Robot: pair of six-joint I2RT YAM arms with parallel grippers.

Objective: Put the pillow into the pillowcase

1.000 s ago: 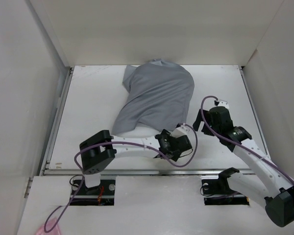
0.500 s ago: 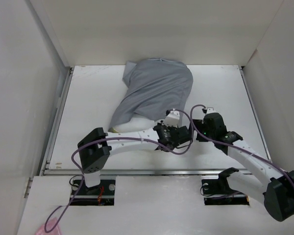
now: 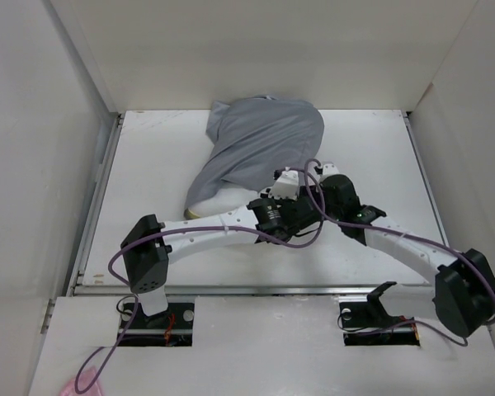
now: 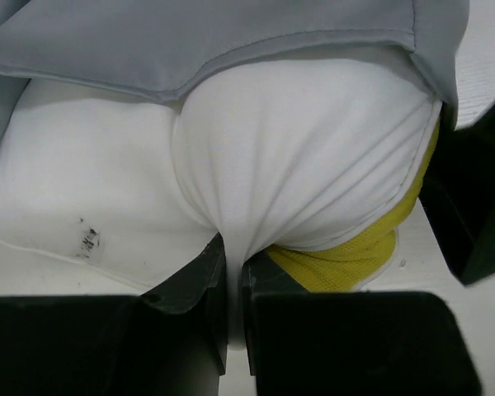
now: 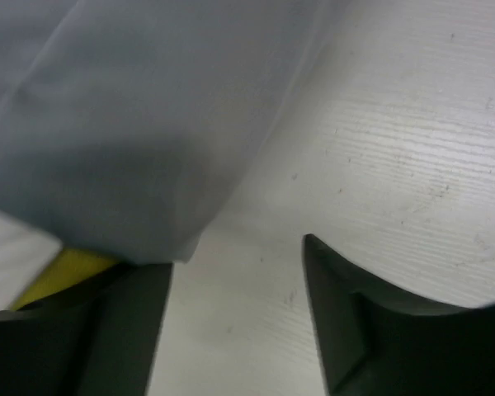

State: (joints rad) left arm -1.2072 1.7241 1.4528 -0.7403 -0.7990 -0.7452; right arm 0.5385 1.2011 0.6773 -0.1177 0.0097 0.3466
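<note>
Left end effector: pinching soft white yellow-banded pillow.
Right end effector: jaws wide, empty.
Wrinkled grey cloth pillowcase: over pillow, upper centre.

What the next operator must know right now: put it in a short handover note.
Left gripper: shut, pinching the white fabric of the pillow beside its yellow band.
Right gripper: open, low over the table at the hem of the pillowcase, holding nothing.
Done: most of the pillow is inside the pillowcase.
Left: the near end sticks out; the hem has to be drawn over it.
</note>
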